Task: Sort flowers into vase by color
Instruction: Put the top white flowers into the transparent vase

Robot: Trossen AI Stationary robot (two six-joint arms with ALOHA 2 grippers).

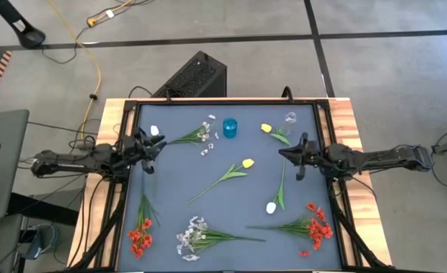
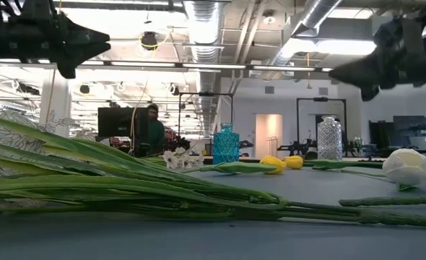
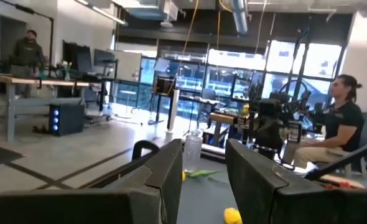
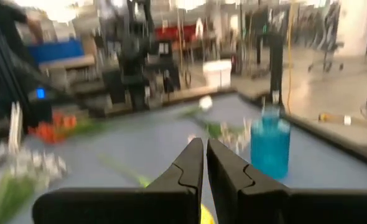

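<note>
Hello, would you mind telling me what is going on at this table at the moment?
A two-armed robot is set to sort artificial flowers into vases by colour, but nothing is held yet. The left gripper hovers part-open over the mat's left side, the right gripper shut over its right side. Yellow tulips, a white tulip, red blossom clusters and pale sprays all lie loose on the dark mat. The blue glass vase and clear glass vase stand empty at the far edge.
</note>
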